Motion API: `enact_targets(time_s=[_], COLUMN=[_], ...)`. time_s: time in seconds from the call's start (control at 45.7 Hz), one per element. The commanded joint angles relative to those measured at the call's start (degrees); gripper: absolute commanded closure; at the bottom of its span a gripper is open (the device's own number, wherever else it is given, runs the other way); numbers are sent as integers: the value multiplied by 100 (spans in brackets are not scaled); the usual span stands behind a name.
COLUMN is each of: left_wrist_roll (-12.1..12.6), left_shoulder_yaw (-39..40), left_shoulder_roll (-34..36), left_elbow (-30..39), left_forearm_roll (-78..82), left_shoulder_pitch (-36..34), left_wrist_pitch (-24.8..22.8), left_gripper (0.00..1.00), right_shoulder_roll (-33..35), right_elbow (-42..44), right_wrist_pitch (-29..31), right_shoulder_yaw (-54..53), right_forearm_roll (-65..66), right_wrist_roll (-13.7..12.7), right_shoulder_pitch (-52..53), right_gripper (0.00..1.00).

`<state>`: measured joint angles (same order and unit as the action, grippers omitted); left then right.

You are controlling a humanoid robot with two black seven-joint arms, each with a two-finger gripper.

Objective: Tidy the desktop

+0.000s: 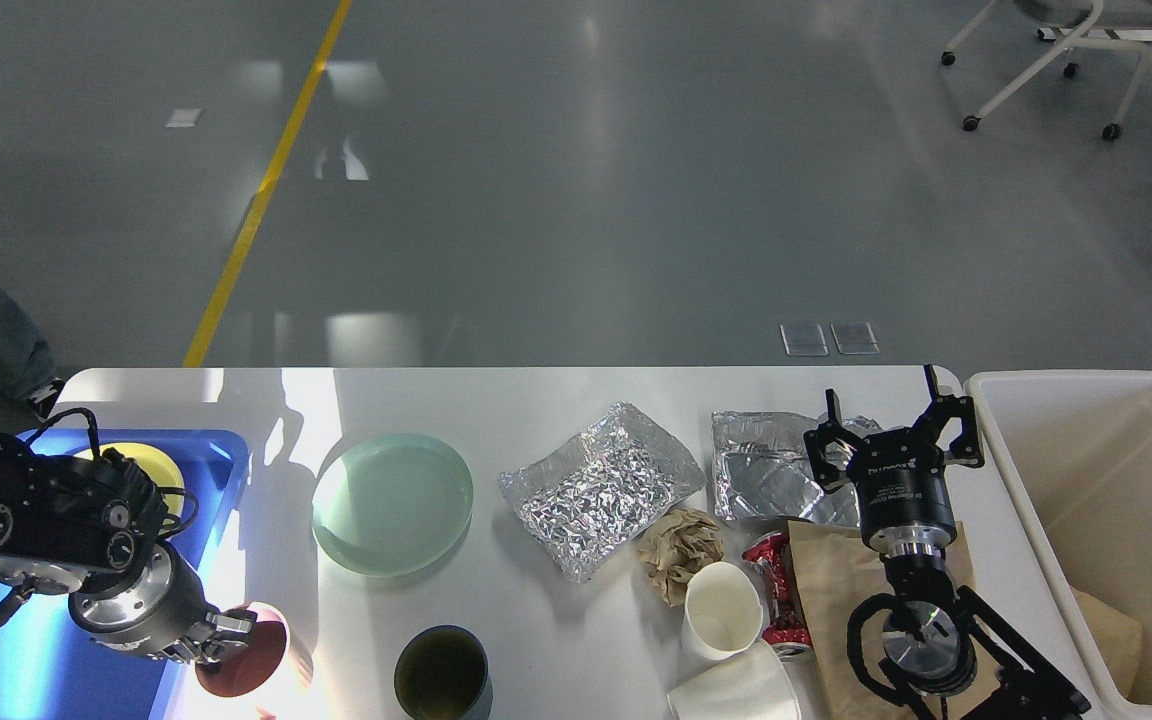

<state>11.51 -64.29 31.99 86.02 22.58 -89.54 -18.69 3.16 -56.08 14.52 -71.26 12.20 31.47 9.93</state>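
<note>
The white desktop carries scattered tableware and litter. At its front left, my left gripper is shut on the rim of a dark red cup, which is tilted at the edge of the blue tray. My right gripper hangs open at the right, over a flattened foil tray, with nothing between its fingers. A pale green plate, a dark green cup and a crumpled foil sheet lie in the middle.
A yellow bowl sits in the blue tray. Near my right arm lie a brown paper ball, two white paper cups, a crushed red can and a brown paper bag. A beige bin stands at the right.
</note>
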Motion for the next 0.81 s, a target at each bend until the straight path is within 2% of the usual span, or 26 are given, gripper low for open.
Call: enact_targets(time_s=[0.0,0.219,0.394,0.569,0.722,0.788], left_wrist_roll=[-87,-896,-984,-1028,-1326,-1449], left_shoulder_yaw=[-303,-1207,-1718,-2289,-2667,-2790], left_shoulder_roll=[158,194,246,238,150,36], left_elbow=[135,301,636,864,1031,1031], left_forearm_roll=[-87,-438,-508,-684,-843,-878], left_shoulder_pitch=[-660,-2031,-3042,-4299,-5450,-5872], left_wrist_pitch=[-582,-1541,-1892,-2753,-3579,-3631], left_gripper=[100,100,100,100,100,100], right_shoulder_roll=[0,0,0,0,0,0], right_elbow=[0,0,0,9,9,9], right_wrist_pitch=[7,-2,-2,-2,-2,-2], right_shoulder_yaw=[-2,-2,-2,6,6,-2], right_forearm_roll=[2,2,2,2,2,2], right_wrist_roll=[-1,-1,-1,-1,-1,-1], right_shoulder_pitch=[0,0,9,9,9,9], right_gripper=[0,0,0,0,0,0])
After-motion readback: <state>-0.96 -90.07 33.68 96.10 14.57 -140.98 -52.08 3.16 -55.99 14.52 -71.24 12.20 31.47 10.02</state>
